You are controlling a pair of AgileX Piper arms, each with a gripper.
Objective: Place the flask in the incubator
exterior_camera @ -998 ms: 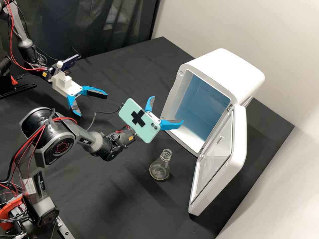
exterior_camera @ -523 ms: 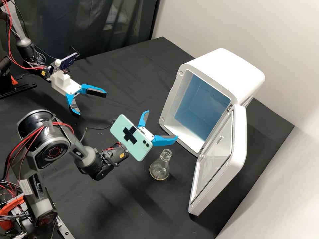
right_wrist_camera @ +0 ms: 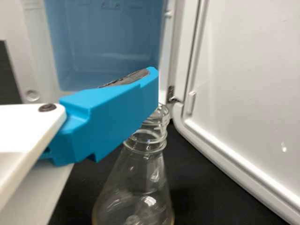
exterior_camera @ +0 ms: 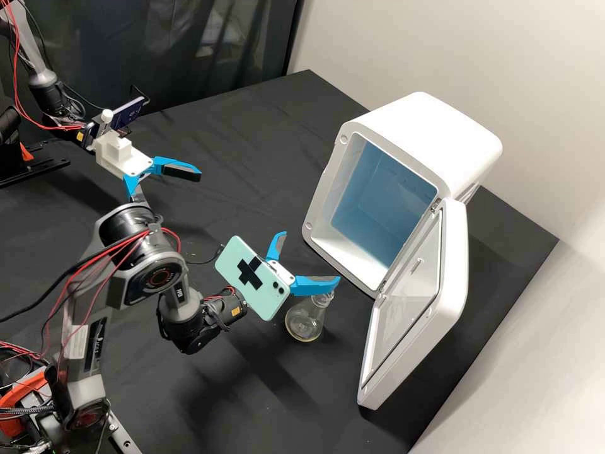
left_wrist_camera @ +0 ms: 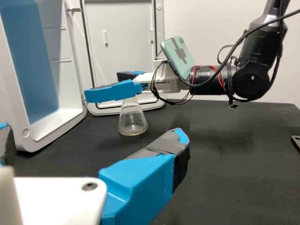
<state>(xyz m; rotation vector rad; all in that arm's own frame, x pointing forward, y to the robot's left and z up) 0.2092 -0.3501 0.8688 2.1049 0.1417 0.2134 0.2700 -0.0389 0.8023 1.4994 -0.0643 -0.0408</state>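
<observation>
Down came the right gripper [exterior_camera: 309, 258] over the past second, from level with the incubator's [exterior_camera: 428, 132] mouth to the flask [exterior_camera: 304, 321]; the left gripper [exterior_camera: 170, 188] drew back a little towards its own arm's base; the incubator had not shifted, but the flask's neck had moved a little to the right.

From the high view, the right gripper's fingers were spread wide, one of them crossing the flask's neck; the flask stood slightly tilted on the bench, just in front of the incubator's open mouth and beside the swung-out door [exterior_camera: 409, 302]; the incubator's blue inside held nothing I could make out; a mint phone [exterior_camera: 252, 287] with a black cross rode on the right wrist; the left gripper hung well apart from the flask, its fingers parted too, the lower one partly hidden behind the right arm's elbow.

From the left wrist, I looked past my own parted fingers [left_wrist_camera: 145, 173] across the bench; the flask [left_wrist_camera: 132, 119] sat near the incubator's rim [left_wrist_camera: 51, 122], the door [left_wrist_camera: 122, 42] behind it; the right gripper [left_wrist_camera: 104, 85] reached in at neck height, both fingers in front of the neck, gripping nothing.

From the right wrist, one blue finger [right_wrist_camera: 108, 117] lay just beside the flask's [right_wrist_camera: 140, 187] threaded mouth; I could not tell whether they touched; the blue chamber [right_wrist_camera: 103, 42] and the door [right_wrist_camera: 243, 93] stood close behind.
</observation>
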